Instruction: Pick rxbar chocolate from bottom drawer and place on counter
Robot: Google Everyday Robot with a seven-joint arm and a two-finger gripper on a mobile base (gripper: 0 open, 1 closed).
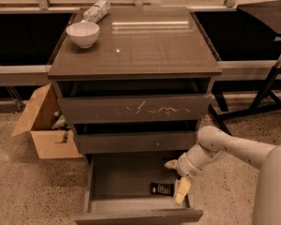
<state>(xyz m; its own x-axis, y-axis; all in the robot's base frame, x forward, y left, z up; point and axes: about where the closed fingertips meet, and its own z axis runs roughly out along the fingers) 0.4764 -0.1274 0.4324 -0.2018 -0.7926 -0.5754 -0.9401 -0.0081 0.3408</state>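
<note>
Looking down on a dark three-drawer cabinet, we see the bottom drawer pulled out, its grey inside exposed. The rxbar chocolate, a small black wrapper, lies flat on the drawer floor near the front right corner. Our gripper hangs inside the drawer at its right side, just right of the bar. Its two pale fingers are spread and hold nothing. Our white arm reaches in from the lower right. On the glossy counter a white bowl stands at the back left, with a whitish packet behind it. The top drawer front bears white scratches. An open cardboard box sits on the floor to the left.
</note>
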